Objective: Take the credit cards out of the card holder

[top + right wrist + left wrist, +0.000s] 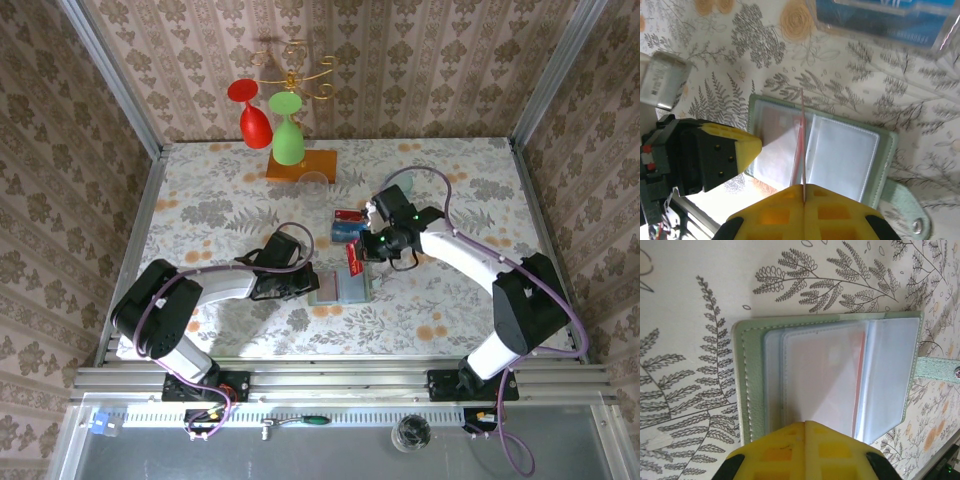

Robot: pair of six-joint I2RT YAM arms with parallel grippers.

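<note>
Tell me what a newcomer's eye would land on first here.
The red goblet and green goblet, hanging upside down at the back, stand out first. Mid-table, the right tool pinches a red card edge-up over the open card holder, with the shut left tool at its left edge.

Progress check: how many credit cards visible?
3: red card in right claw above the card holder; blue card on the table beyond. Red card farther back too; sleeves may hide more.

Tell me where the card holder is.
In the top view, the card holder lies open near the middle of the table, between the left pincer and the right pincer.
</note>
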